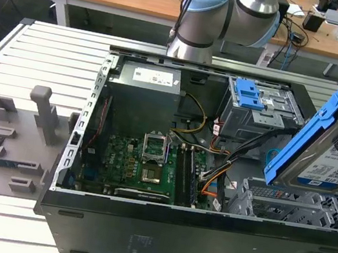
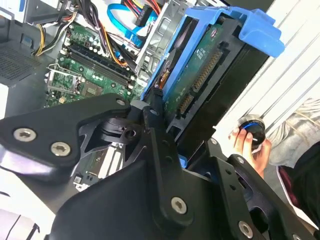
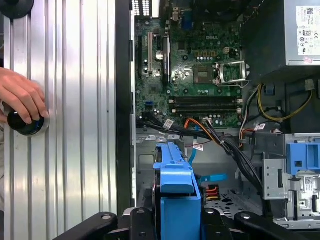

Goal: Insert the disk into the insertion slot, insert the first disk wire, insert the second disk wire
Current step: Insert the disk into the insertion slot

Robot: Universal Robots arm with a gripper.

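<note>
Disk [image 1: 331,155] clamped firmly in gripper [image 3: 175,216], hanging tilted above insertion slot [image 1: 286,203]. Best to level out, square its frame with slot walls, ease down slowly.

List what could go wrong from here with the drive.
The disk hangs tilted above the cage; lowered at that angle, it may catch the cage's rim. The black cables run close by the cage and might get pinched. A hand rests nearby and could be struck.
</note>
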